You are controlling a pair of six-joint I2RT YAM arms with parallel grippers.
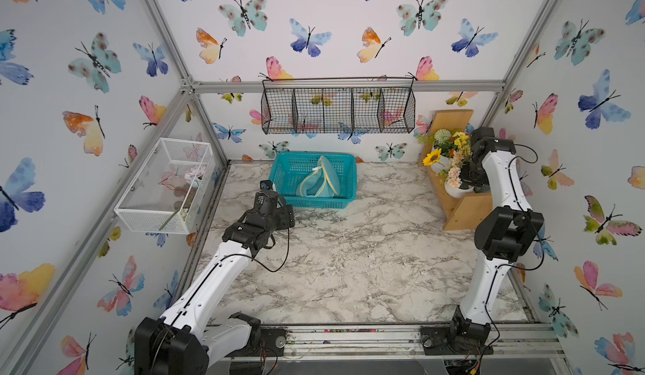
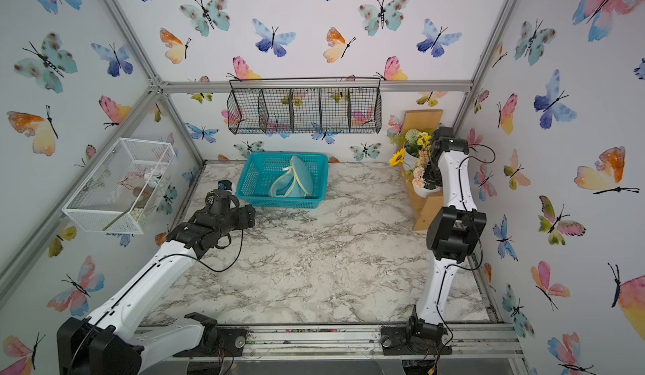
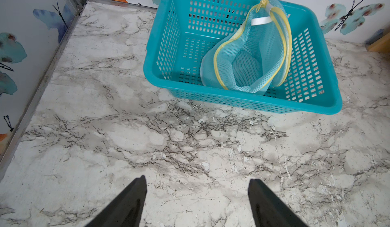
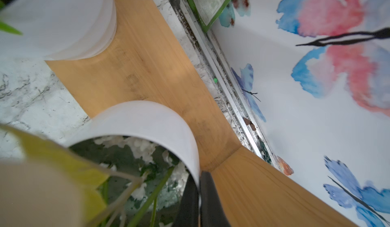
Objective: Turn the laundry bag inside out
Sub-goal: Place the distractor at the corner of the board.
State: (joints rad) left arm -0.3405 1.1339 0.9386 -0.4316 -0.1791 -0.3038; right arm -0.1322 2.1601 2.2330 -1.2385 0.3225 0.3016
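Mesh laundry bag (image 3: 249, 67) in slotted basket (image 3: 253, 107); L pincer (image 3: 198, 178) wide, R pincer (image 4: 199, 176) nips pot (image 4: 147, 118).

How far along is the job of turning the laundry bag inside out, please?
Nothing looks done yet: the laundry bag lies collapsed in the teal basket, untouched. In hand: the left claw is open above the marble table, short of the basket and facing it. The right claw is shut on the rim of a white flower pot, away from the bag. Left: grasping the bag and the whole turning.
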